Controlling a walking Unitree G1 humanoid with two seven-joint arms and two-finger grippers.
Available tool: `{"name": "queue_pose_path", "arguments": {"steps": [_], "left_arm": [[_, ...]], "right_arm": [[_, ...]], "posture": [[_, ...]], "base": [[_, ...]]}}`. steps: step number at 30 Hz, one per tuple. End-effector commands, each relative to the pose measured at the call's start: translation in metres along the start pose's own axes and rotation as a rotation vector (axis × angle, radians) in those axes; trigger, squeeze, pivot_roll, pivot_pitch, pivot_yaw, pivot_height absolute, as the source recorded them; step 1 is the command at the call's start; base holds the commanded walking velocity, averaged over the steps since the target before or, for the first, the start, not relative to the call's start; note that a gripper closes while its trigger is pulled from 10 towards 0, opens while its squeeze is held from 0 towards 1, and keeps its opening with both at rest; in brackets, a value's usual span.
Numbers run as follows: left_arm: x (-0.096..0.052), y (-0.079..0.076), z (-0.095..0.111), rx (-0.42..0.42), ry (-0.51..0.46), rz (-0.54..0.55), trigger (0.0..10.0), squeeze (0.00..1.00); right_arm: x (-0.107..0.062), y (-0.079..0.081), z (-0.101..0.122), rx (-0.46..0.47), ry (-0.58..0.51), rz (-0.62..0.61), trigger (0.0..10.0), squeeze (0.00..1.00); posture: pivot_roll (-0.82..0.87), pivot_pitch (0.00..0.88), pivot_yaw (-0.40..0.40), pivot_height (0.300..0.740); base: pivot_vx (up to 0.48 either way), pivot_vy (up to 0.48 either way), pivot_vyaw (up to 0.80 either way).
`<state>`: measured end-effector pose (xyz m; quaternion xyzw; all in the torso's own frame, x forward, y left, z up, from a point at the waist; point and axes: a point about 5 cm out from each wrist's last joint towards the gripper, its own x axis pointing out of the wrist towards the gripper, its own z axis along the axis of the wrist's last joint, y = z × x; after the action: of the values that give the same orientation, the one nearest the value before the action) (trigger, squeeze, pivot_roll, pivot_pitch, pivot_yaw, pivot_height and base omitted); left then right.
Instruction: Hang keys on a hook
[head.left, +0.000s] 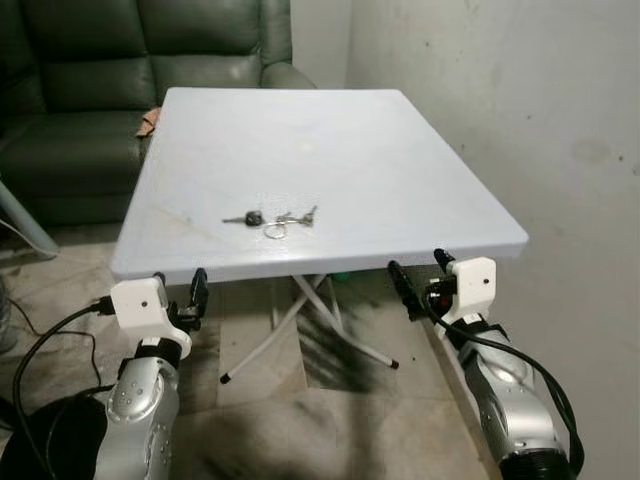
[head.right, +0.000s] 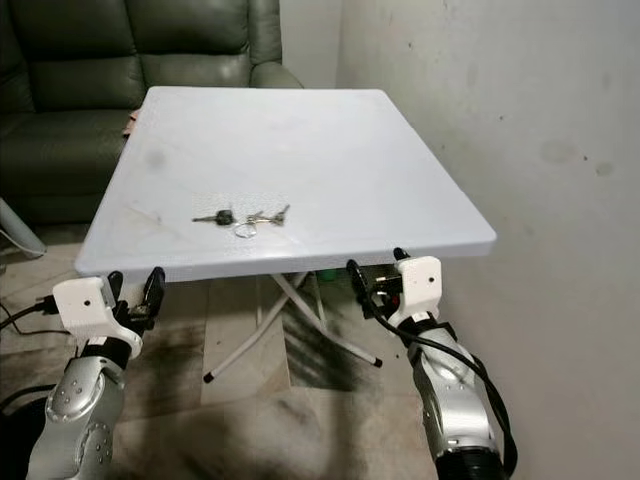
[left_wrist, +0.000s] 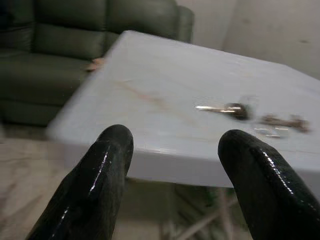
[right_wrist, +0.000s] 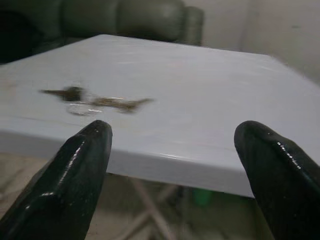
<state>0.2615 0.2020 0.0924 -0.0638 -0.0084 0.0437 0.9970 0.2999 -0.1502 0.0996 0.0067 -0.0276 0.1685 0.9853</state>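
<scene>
One bunch of keys (head.left: 270, 219) lies on the white table (head.left: 400, 180). Two grippers, left gripper (head.left: 181, 288) and right gripper (head.left: 417, 271), hover spread and empty at its near edge.

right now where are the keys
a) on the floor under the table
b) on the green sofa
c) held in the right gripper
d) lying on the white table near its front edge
d: the keys lie flat on the white table, with both open grippers below its front edge.
</scene>
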Motion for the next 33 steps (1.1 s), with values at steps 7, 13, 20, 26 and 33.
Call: {"name": "queue_pose_path", "arguments": {"steps": [7, 13, 20, 26, 33], "left_arm": [[0.0019, 0.0008, 0.0036, 0.008, -0.012, 0.007, 10.0, 0.0], [0.0018, 0.0013, 0.0029, 0.008, -0.009, 0.006, 10.0, 0.0], [0.001, 0.0002, 0.0013, 0.023, -0.002, 0.012, 10.0, 0.0], [0.0009, 0.0, 0.0021, 0.029, -0.011, 0.019, 10.0, 0.0], [0.0, -0.0005, -0.0003, 0.031, 0.007, 0.028, 10.0, 0.0]], "right_arm": [[0.0033, 0.002, 0.0054, -0.001, -0.014, 0.025, 10.0, 0.0], [0.003, 0.0027, 0.005, -0.002, -0.012, 0.03, 10.0, 0.0], [0.0019, 0.0028, 0.0042, -0.001, -0.008, 0.039, 10.0, 0.0], [0.0031, 0.0032, 0.0044, -0.001, -0.008, 0.043, 10.0, 0.0], [0.0052, 0.0043, 0.0052, -0.004, -0.009, 0.054, 10.0, 0.0]], "posture": [[-0.02, 0.019, -0.05, 0.74], [-0.02, 0.014, -0.052, 0.74], [-0.02, 0.011, -0.055, 0.74], [-0.01, 0.001, -0.06, 0.74], [0.0, 0.002, -0.066, 0.74]], "base": [[0.0, 0.48, 0.0], [0.0, 0.48, 0.0], [0.0, 0.26, 0.0], [0.0, 0.0, 0.0], [0.0, 0.0, 0.0]]}}
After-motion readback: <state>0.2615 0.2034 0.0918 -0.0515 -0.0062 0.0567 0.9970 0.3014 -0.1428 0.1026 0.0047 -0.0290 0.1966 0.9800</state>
